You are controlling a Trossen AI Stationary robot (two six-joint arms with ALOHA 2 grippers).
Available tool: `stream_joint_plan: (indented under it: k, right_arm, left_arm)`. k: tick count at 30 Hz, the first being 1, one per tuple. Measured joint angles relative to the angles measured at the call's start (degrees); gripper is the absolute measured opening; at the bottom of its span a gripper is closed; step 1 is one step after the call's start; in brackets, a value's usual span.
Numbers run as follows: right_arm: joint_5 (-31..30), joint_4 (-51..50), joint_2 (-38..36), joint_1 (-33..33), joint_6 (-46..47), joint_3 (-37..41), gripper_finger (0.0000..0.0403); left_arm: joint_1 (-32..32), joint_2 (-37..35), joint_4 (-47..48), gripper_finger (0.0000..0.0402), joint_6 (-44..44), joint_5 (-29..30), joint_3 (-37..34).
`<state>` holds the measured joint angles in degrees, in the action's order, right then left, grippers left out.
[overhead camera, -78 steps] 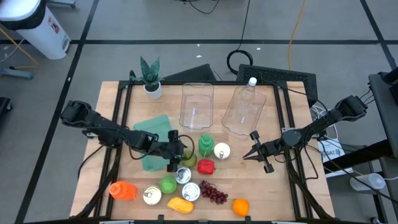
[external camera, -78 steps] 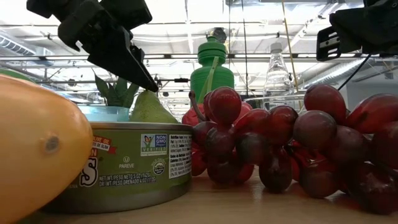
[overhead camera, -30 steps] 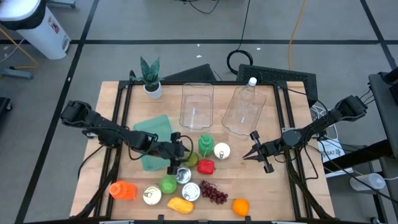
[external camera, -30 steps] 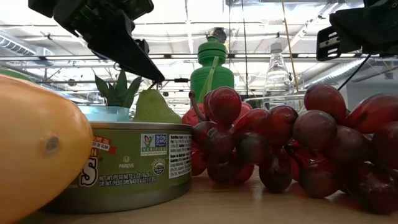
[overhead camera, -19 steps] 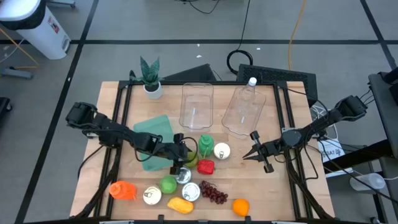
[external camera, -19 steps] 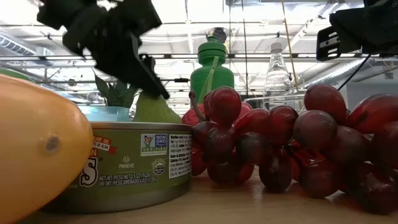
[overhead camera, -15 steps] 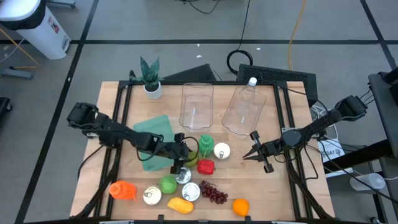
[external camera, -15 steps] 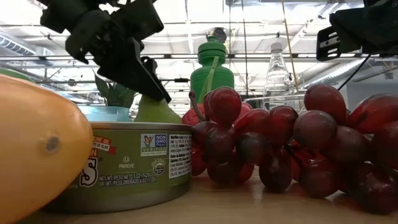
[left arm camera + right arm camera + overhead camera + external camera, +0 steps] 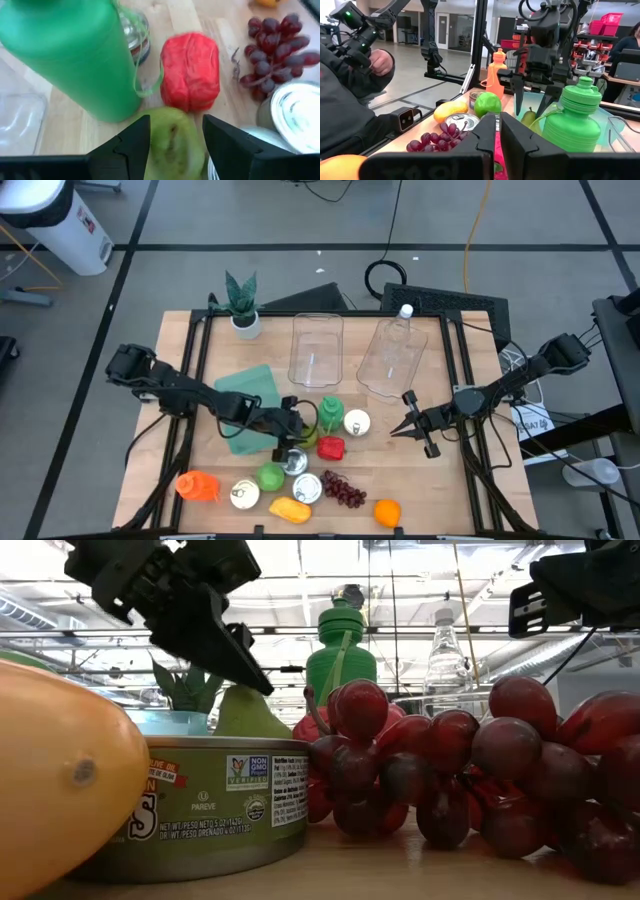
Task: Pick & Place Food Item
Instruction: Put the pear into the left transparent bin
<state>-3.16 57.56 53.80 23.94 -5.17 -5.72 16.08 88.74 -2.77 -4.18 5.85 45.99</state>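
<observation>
Beside the green water bottle, the left gripper straddles the green pear, fingers spread on either side but seemingly not yet pinching it. The step looks like grasping: next, squeeze and lift. Beyond the bottle's far side, the right gripper waits, pressed together.
</observation>
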Motion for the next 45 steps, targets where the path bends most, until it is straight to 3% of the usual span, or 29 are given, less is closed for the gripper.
stream_joint_plan:
  k: [7,27,31,37,45]
  right_arm:
    - [0.0,0.2,0.0,0.0,-0.1,0.0,0.0018]
    - [0.2,0.4,0.0,0.0,-0.1,0.0,0.0018]
    - [0.2,0.4,0.0,0.0,-0.1,0.0,0.0018]
    - [0.2,0.4,0.0,0.0,-0.1,0.0,0.0018]
    - [0.2,0.4,0.0,0.0,0.0,0.0,0.0018]
  left_arm:
    - [0.0,-3.0,0.8,0.0191,0.6,-0.1,0.0]
    - [-0.1,-1.0,0.2,0.0188,0.8,0.6,0.0]
    - [-0.1,-1.0,0.2,0.0157,0.9,0.2,0.0]
    - [-0.1,-1.1,2.3,0.0065,1.1,0.2,0.0]
    - [1.1,-1.7,0.1,0.0049,5.2,0.4,-0.1]
